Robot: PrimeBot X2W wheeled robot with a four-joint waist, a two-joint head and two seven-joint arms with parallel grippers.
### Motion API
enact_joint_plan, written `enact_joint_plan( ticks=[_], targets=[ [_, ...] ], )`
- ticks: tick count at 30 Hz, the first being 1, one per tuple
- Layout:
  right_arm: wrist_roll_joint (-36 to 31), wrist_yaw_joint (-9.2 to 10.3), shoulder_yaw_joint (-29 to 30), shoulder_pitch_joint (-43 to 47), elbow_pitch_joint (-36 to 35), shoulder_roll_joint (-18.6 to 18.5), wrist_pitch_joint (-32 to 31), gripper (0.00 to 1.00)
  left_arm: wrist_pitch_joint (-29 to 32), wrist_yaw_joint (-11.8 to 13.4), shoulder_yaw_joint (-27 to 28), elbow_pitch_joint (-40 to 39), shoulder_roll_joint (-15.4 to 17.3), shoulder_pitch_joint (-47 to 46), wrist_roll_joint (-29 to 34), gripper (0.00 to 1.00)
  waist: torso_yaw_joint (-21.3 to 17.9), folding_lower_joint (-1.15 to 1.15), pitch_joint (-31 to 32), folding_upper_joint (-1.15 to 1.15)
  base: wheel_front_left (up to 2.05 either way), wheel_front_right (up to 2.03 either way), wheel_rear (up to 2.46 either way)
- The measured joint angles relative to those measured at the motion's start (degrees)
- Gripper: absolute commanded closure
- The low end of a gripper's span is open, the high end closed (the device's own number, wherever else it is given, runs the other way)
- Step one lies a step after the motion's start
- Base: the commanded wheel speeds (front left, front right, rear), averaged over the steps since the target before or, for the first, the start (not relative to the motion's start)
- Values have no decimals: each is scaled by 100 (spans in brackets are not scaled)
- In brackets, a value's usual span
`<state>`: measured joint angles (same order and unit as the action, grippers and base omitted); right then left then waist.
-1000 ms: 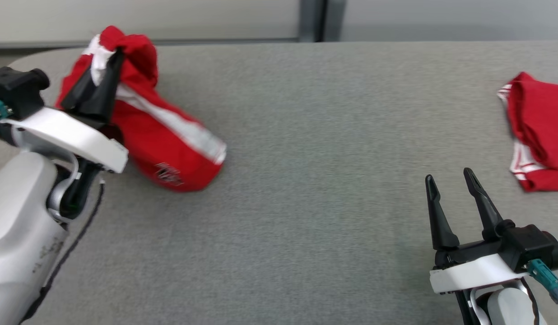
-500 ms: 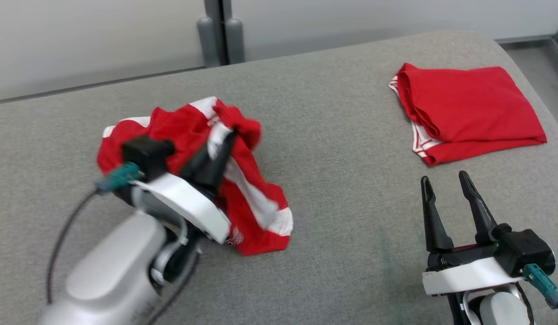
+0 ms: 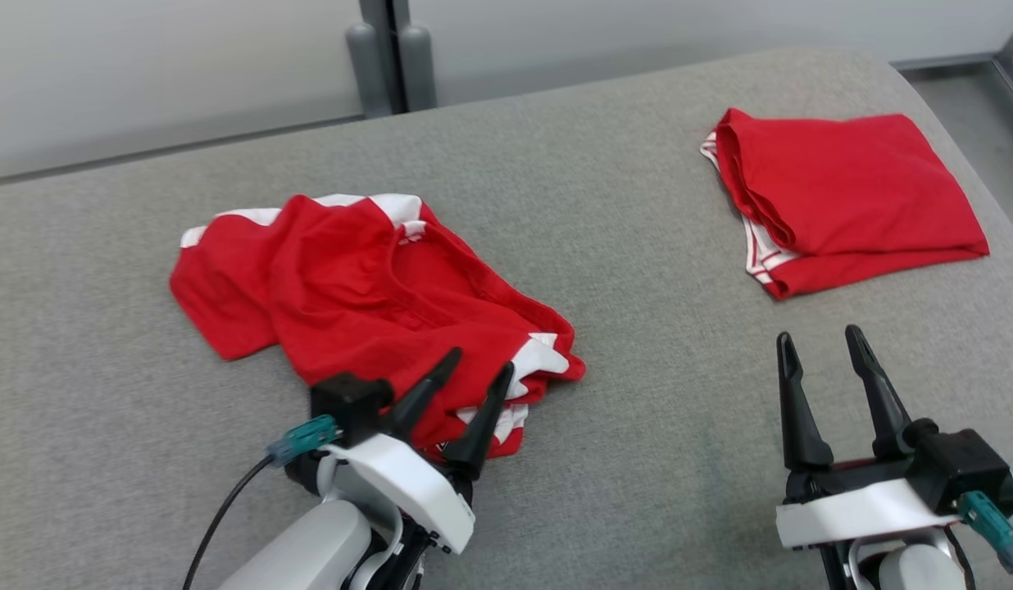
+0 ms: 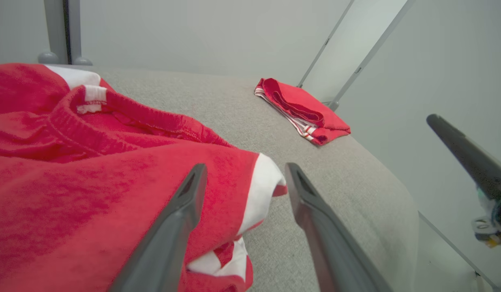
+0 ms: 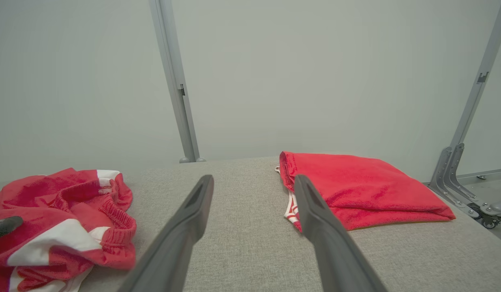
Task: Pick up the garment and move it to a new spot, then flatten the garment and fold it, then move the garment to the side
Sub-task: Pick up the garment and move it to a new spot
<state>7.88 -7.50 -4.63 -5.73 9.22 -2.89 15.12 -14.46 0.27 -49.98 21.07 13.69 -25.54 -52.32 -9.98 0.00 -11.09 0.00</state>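
The garment [image 3: 351, 279], red with white bands, lies crumpled on the grey table [image 3: 638, 369], left of centre. My left gripper [image 3: 481, 361] stands open at its near right edge, fingertips over the white-banded hem and nothing between them. The left wrist view shows the garment [image 4: 92, 174] spread under and left of my left gripper [image 4: 245, 166]. My right gripper [image 3: 818, 334] is open and empty at the lower right, apart from the cloth. From the right wrist the garment [image 5: 60, 219] lies far left of my right gripper [image 5: 253, 178].
A second red garment [image 3: 842, 197], folded flat, rests at the back right near the table's rounded edge; it also appears as the folded garment [image 5: 356, 190]. A grey post [image 3: 383, 57] stands behind the table. Metal frame feet [image 5: 457, 178] stand on the floor at right.
My left gripper has opened and let go of the garment, which has dropped from a lifted bunch onto the table. The head camera turned right meanwhile. The right gripper has moved a little.
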Motion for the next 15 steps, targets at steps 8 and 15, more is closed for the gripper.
enact_joint_plan(
  ticks=[8,15],
  targets=[
    [-3,0,-132,357,155,1,0,0,-63,480,2218,-1650,-187,1539,1467,0,541,0,535,0,0,0,0],
    [126,0,-361,597,332,8,0,0,-63,453,3201,-2173,-498,2780,3327,0,1084,0,981,0,0,0,0]
  ],
)
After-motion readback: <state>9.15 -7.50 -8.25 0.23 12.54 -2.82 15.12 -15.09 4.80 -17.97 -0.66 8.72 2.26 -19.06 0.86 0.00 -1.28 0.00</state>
